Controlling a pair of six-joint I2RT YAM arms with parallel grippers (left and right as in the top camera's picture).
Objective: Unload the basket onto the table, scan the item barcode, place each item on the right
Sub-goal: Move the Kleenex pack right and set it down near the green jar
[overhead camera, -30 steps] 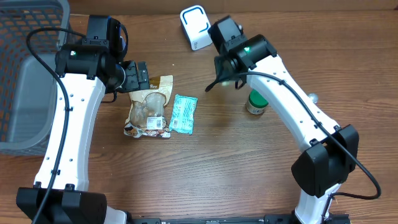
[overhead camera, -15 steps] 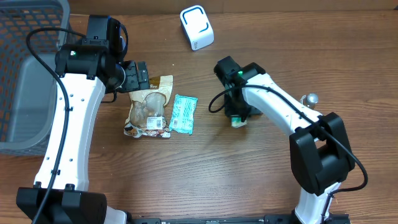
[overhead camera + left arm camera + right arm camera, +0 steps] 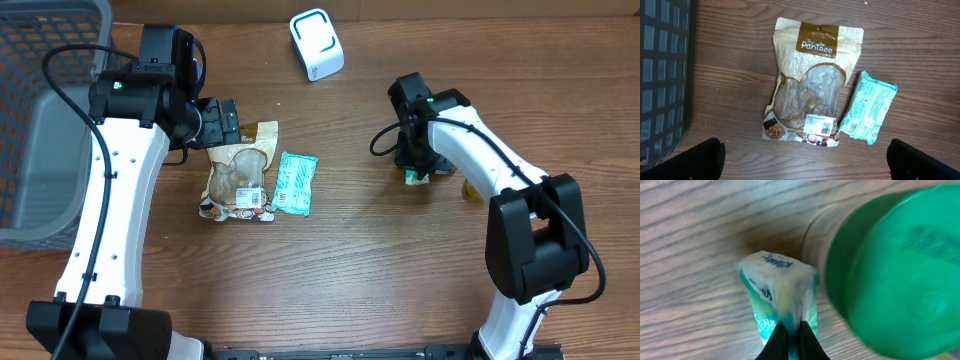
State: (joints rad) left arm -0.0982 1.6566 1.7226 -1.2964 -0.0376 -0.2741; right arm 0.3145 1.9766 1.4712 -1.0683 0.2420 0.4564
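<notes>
Teal sachet [image 3: 777, 295] pinched in your right gripper [image 3: 790, 342], beside green-lidded jar [image 3: 895, 275], toward table's [image 3: 350, 280] right edge, your left gripper [image 3: 805, 160] spread wide above snack pouch [image 3: 810, 85].

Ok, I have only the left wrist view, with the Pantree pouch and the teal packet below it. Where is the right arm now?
Observer: The right gripper is down at the table, to the right of your two items, with its fingers shut.
Operator: Is something there with it?
Observer: Yes, a small teal-and-white pack lies at its tips, beside a green-lidded jar. I cannot tell whether the pack is pinched.
Operator: And do you see a scanner?
Observer: A white device with a blue outline stands at the far edge, probably the scanner. Neither gripper is at it.
</notes>
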